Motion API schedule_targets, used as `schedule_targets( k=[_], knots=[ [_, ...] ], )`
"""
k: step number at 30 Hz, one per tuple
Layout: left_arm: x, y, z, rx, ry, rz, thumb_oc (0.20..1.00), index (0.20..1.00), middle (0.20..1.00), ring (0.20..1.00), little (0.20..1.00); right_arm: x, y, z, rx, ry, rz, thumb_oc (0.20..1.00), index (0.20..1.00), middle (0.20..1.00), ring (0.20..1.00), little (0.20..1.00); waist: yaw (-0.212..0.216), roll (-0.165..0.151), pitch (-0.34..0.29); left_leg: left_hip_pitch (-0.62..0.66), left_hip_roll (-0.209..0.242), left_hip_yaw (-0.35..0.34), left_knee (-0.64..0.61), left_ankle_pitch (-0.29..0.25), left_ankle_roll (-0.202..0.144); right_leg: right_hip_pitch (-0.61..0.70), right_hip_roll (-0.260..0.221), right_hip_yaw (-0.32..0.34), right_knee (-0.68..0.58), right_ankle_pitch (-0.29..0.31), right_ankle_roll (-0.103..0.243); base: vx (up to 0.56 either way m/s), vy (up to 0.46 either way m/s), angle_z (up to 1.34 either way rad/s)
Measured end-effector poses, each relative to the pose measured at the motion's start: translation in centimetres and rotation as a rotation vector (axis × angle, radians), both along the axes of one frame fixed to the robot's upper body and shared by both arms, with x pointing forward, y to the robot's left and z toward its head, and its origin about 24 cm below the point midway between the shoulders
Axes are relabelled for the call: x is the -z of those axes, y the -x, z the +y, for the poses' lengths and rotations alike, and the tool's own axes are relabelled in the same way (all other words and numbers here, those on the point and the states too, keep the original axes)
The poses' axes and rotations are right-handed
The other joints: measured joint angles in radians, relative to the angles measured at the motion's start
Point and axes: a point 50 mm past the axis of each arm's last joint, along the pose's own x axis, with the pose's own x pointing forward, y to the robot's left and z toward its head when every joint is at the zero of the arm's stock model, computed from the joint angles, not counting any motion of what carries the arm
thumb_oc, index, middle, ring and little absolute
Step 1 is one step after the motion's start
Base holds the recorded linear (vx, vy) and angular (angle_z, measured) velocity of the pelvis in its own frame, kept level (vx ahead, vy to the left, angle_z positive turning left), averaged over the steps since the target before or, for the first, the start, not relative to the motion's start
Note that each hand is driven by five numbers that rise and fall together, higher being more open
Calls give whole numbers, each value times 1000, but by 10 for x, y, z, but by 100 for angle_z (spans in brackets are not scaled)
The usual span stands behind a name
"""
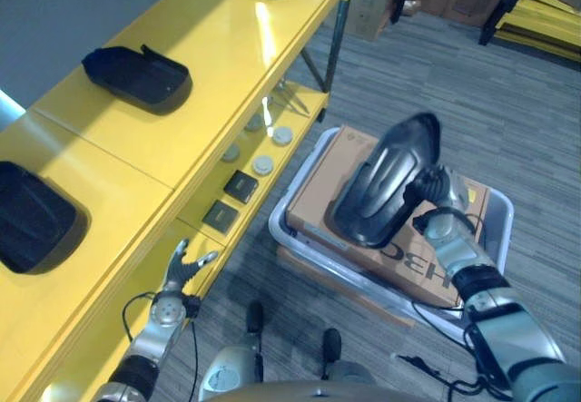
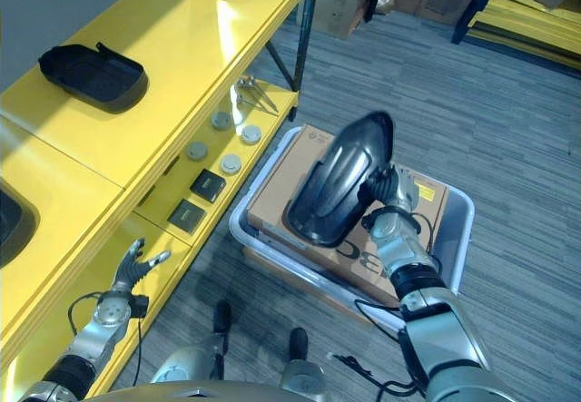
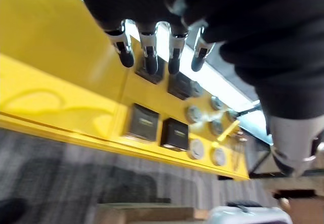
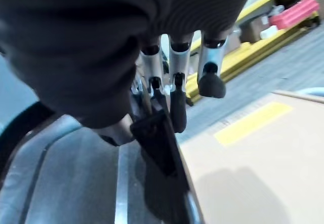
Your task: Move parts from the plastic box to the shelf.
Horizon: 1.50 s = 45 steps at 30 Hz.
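Part (image 1: 386, 184), long axis tilted upward, was clamped in right hand (image 1: 434, 195) fingers; shelf (image 1: 182, 48) lay leftward; left hand (image 1: 182, 270) fingers were spread

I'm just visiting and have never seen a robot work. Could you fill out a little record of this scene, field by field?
Held part: black moulded part, lifted above the box
Holding hand: right hand, fingers curled round the part's edge
Other hand: left hand, fingers spread, holding nothing, beside the shelf's lower level
Source: plastic box on the floor, with a cardboard carton inside
Destination: yellow shelf
Already on the shelf top: black parts, such as one near the middle
Lower shelf level: round discs and small black squares
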Motion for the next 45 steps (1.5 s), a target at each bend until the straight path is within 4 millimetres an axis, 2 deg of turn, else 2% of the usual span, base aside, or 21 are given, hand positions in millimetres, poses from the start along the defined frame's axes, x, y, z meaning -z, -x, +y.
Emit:
schedule_targets(
  k=[4, 5, 7, 9, 11, 12, 18, 25, 28, 30, 32, 35, 37, 41, 44, 45],
  knots=[
    [-35, -27, -10, 83, 28, -144, 1000, 1000, 1000, 1000, 1000, -29, 5, -8, -83, 258, -19, 200, 200, 200, 200, 200, -23, -6, -8, 54, 3, 14, 3, -21, -4, 48, -1, 9, -1, -7, 3, 78, -70, -12],
    [-45, -32, -14, 102, 48, -190, 1000, 1000, 1000, 1000, 1000, -37, 6, -8, -107, 340, -21, 200, 200, 200, 200, 200, -23, -15, -36, 67, 4, 28, -3, -22, 1, 51, 0, 30, 0, -9, 4, 46, -70, -29],
    [-56, -42, -21, 112, 131, -228, 1000, 1000, 1000, 1000, 1000, -44, 9, -5, -143, 384, -22, 200, 200, 200, 200, 200, -56, -28, -51, 80, 8, 31, -3, -28, -2, 62, 3, 32, -1, -11, 3, 43, -78, -19],
    [-59, -47, -34, 147, 201, -231, 1000, 1000, 1000, 1000, 1000, -52, 9, 5, -196, 445, -52, 200, 200, 200, 200, 200, -86, -44, -61, 97, 12, 41, -2, -30, -2, 74, 5, 41, -1, -12, 2, 33, -64, -12],
    [-60, -50, -51, 214, 238, -225, 1000, 1000, 1000, 1000, 1000, -55, 9, 10, -230, 464, -52, 200, 200, 200, 200, 200, -94, -54, -69, 111, 15, 54, -2, -33, -3, 81, 7, 56, -2, -11, 1, 25, -57, -15],
    [-61, -52, -64, 249, 262, -223, 1000, 1000, 1000, 1000, 1000, -54, 9, 15, -257, 470, -49, 200, 200, 200, 200, 200, -109, -59, -78, 116, 16, 54, -2, -34, -3, 86, 8, 57, -7, -12, 1, 17, -49, -8],
    [-70, -60, -105, 391, 304, -231, 1000, 1000, 1000, 1000, 1000, -51, 11, 51, -433, 483, -63, 200, 200, 200, 200, 200, -131, -51, -94, 135, 26, 79, -3, -37, -5, 90, 15, 87, -7, -9, -4, 2, -52, -13],
    [-66, -58, -125, 478, 264, -208, 1000, 1000, 1000, 1000, 1000, -50, 13, 79, -527, 444, -114, 200, 200, 200, 200, 200, -152, -40, -110, 151, 39, 93, -3, -40, -10, 98, 26, 104, -7, -5, -11, 7, -46, -8],
    [-71, -65, -137, 549, 147, -229, 1000, 1000, 1000, 1000, 1000, -52, 16, 104, -595, 367, -175, 200, 200, 200, 200, 200, -156, -38, -114, 161, 48, 103, -3, -44, -9, 103, 34, 111, -7, -4, -15, 1, -32, -8],
    [-68, -65, -142, 560, 87, -223, 1000, 1000, 1000, 1000, 1000, -54, 17, 106, -604, 354, -186, 200, 200, 200, 200, 200, -156, -36, -116, 163, 50, 104, -3, -44, -10, 104, 35, 113, -7, -4, -19, -2, -37, -5],
    [-63, -69, -139, 547, -7, -208, 1000, 1000, 1000, 1000, 1000, -63, 25, 128, -682, 291, -259, 200, 200, 200, 200, 200, -170, -36, -117, 163, 51, 106, -3, -41, -14, 103, 37, 113, -6, -3, -20, 0, 0, 0],
    [-71, -75, -148, 572, -90, -245, 1000, 1000, 1000, 1000, 1000, -72, 40, 166, -841, 155, -351, 200, 200, 200, 200, 200, -174, -41, -127, 167, 50, 106, -3, -40, -16, 108, 36, 113, -1, -1, -21, 0, 0, 0],
    [-74, -75, -153, 595, -128, -269, 1000, 1000, 1000, 1000, 1000, -70, 46, 181, -908, 81, -363, 200, 200, 200, 200, 200, -172, -51, -145, 171, 50, 105, -3, -41, -16, 113, 36, 111, -1, -3, -20, 14, 1, 4],
    [-79, -76, -156, 575, -133, -304, 1000, 1000, 1000, 1000, 1000, -70, 49, 192, -955, 8, -367, 200, 200, 200, 200, 200, -169, -68, -166, 177, 49, 106, -3, -47, -21, 119, 34, 111, -4, -11, -20, 4, 1, 1],
    [-80, -76, -157, 577, -126, -315, 1000, 1000, 1000, 1000, 1000, -66, 51, 198, -982, 2, -350, 200, 200, 200, 200, 200, -172, -70, -172, 178, 49, 106, -3, -51, -17, 119, 34, 111, -6, -12, -20, 0, 0, 0],
    [-82, -76, -158, 579, -123, -322, 937, 937, 937, 937, 937, -66, 51, 198, -984, 1, -348, 200, 200, 200, 200, 200, -170, -70, -172, 178, 49, 106, -3, -51, -17, 119, 34, 111, -6, -12, -19, 0, 0, 0]
  ],
)
